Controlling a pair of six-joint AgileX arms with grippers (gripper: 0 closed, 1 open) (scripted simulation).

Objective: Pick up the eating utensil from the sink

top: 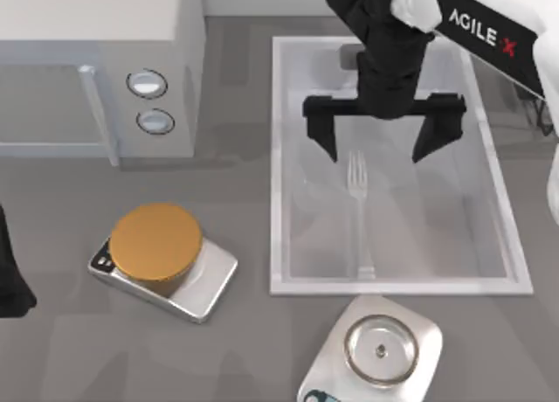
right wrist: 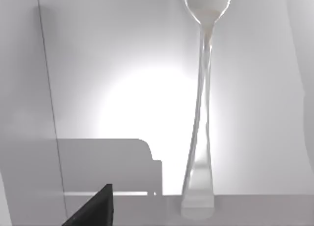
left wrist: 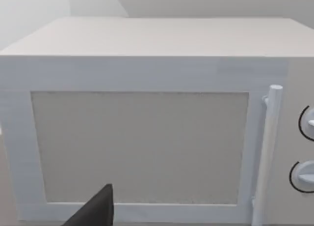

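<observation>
A slim silver-white fork (top: 359,211) lies flat in the white rectangular sink (top: 279,166), tines toward the back and handle toward the front rim. My right gripper (top: 382,144) hangs open over the sink, its two black fingers spread wide on either side of the tines and apart from them. The right wrist view looks along the fork's handle (right wrist: 201,118) on the pale basin floor, with one black fingertip (right wrist: 95,209) at the picture's edge. My left arm (top: 10,271) stays parked at the table's left edge.
A white microwave (top: 96,70) with two round knobs stands at the back left; the left wrist view faces its door (left wrist: 140,147). An orange-topped scale (top: 162,260) sits at the front left. Another scale with a metal ring (top: 378,350) lies just before the sink.
</observation>
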